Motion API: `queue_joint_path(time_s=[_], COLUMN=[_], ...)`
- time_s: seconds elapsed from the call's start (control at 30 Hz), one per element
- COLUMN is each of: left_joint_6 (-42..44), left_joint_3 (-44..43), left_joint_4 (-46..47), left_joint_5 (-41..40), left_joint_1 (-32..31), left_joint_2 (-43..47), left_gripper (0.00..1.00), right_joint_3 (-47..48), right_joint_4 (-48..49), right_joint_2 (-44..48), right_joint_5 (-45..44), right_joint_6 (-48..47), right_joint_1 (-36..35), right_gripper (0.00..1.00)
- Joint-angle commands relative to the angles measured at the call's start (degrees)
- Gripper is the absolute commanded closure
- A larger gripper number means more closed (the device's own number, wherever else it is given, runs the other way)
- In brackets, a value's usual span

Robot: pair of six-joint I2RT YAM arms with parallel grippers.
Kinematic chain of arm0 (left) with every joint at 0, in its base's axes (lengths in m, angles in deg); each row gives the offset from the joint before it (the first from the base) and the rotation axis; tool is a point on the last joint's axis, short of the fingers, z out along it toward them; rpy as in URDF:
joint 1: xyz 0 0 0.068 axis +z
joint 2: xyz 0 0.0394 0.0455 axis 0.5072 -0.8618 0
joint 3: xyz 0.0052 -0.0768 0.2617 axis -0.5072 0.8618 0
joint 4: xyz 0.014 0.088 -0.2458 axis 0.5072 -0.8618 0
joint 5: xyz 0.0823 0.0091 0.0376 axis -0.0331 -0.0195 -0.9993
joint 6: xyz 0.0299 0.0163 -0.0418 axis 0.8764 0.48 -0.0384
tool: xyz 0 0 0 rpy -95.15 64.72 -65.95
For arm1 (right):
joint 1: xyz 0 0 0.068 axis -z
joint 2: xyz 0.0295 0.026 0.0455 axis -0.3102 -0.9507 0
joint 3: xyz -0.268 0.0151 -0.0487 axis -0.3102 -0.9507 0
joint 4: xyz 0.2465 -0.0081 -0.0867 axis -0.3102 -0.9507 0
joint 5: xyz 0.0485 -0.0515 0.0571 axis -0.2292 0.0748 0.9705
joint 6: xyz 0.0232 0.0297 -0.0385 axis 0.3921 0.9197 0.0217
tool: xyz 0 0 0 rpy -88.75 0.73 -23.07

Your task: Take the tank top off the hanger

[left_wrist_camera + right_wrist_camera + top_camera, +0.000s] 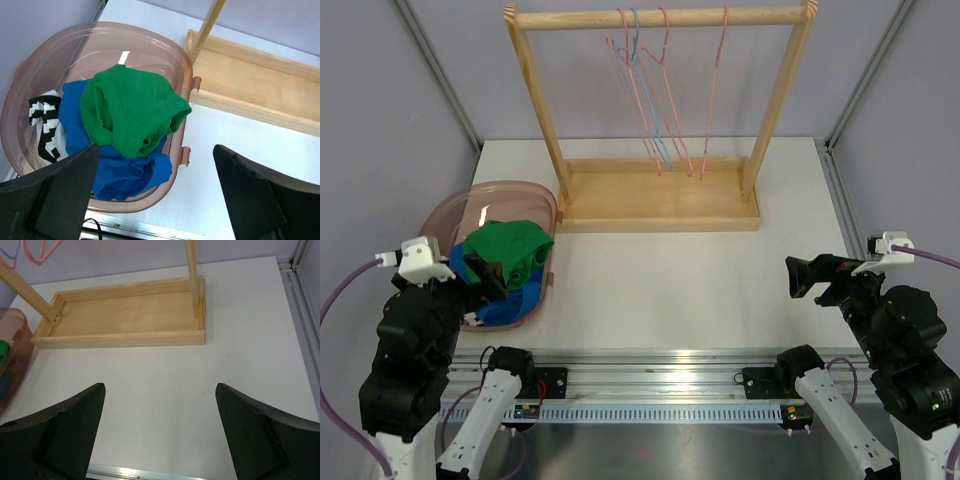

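The green tank top [132, 107] lies crumpled in the pink basket [150, 42] at the left of the worktop [670, 290], atop a blue garment [125, 172]. The left pincer [157, 200] and right pincer [160, 430] hover released.

left claw [155, 150] wide open, right claw [160, 386] wide open, both arms held high above the worktop

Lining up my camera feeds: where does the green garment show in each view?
Top external: green garment lower left, atop the pile in the basket.
Left wrist: centre, on the blue cloth.
Right wrist: a green sliver at the left edge.
Shared landmark: the wooden rack base.
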Motion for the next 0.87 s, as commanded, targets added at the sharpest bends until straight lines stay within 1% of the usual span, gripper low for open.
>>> queue_joint_path(time_s=[0.0, 0.07, 0.2, 0.27, 0.83], left_joint_6=[2.08, 2.25, 3.22, 3.66, 3.31], left_joint_3=[1.72, 3.13, 5.42, 5.51, 7.70], left_joint_4=[-1.87, -2.23, -0.56, -0.38, 1.64], left_joint_5=[-2.47, -3.45, -2.13, -2.05, 1.56], left_joint_1=[-3.37, -5.03, -6.01, -6.01, -6.10], left_joint_2=[3.78, 6.24, 11.24, 12.13, 12.93], left_gripper=[0.01, 0.01, 0.01, 0.01, 0.01], right_joint_3=[2.76, 2.76, 1.54, 1.01, -2.34], right_joint_4=[-3.06, -3.41, -3.24, -2.89, 0.72], right_joint_2=[-1.12, -0.68, 0.37, 0.64, 0.73], right_joint_5=[-4.76, -3.36, -2.65, -2.65, -0.19], right_joint_6=[-2.88, -3.31, -3.05, -2.97, -1.82], right_joint_1=[0.09, 0.00, 0.09, 0.00, 0.09], right_gripper=[0.00, 0.01, 0.01, 0.01, 0.01])
